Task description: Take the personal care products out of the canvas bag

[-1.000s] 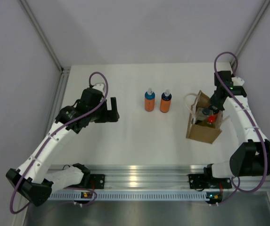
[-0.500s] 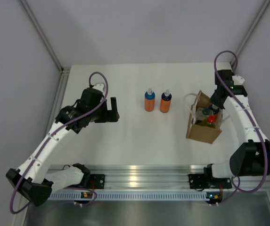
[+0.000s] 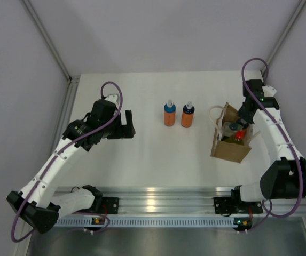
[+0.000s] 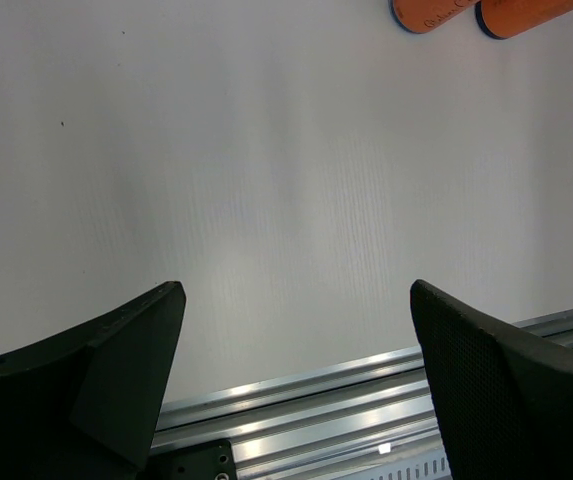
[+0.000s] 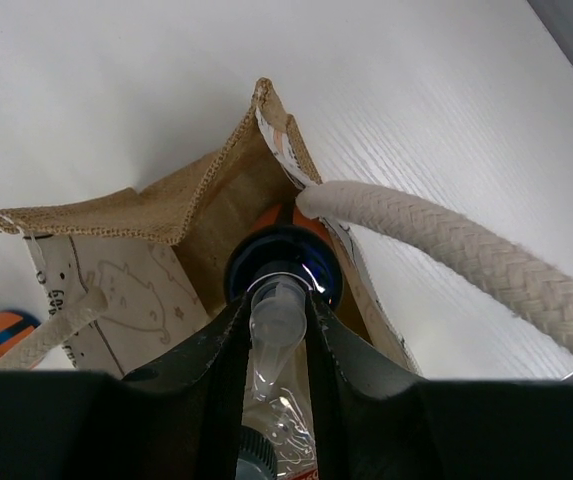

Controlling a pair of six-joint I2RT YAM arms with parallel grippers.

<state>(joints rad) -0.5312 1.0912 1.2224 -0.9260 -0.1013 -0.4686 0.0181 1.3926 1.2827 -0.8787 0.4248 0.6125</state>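
Overhead: my right hand (image 3: pixel 242 120) sits inside the tan boxy canvas bag (image 3: pixel 230 150). Left wrist: left hand (image 4: pixel 296 340) is spread wide and empty, hovering over the white bench (image 4: pixel 266 150), out of the way. Right wrist: the hand is narrow and looks to be pinching the dark-capped orange bottle (image 5: pixel 306 265) by its nozzle, ready for a straight lift.

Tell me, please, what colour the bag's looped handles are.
Cream handles, clearest in right wrist view.
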